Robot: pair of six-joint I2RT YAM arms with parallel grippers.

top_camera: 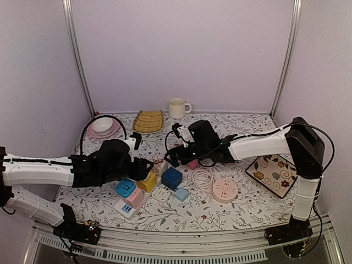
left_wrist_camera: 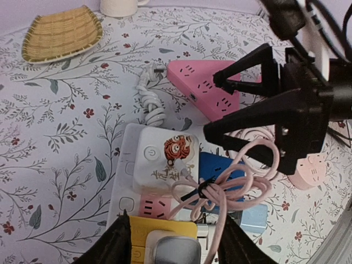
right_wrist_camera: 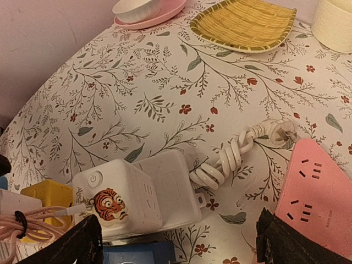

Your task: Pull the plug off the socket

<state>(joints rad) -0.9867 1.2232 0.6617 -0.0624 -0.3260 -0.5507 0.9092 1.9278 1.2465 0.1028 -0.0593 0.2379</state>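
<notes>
You're working in a tight cluster. The plug, a white tiger-sticker cube, is sitting on the far end of the white power strip, mid-table, with its power button facing up and the sticker facing the right wrist camera. The strip's long axis is running near-left to far-right in the top view. Its coiled white cord is trailing off the far end, and the cord plug is lying loose on the cloth.

The right gripper is hovering released, jaws wide, just above the cube and touching nothing. The left gripper is straddling the yellow cube further down the strip. Its jaws are spread and a gap is showing at one finger, so it isn't clamping.

Room: you're getting open cloth on the strip's far-left side, out toward the bamboo tray and pink plate. The right side is crowding you. The pink triangular socket is sitting just beside the cube, the blue cube and a knotted pink cable are pressing in on its near side, and the round pink socket is lying beyond them.

The floral tablecloth is lying flat. Pale lilac walls are closing in on three sides.
</notes>
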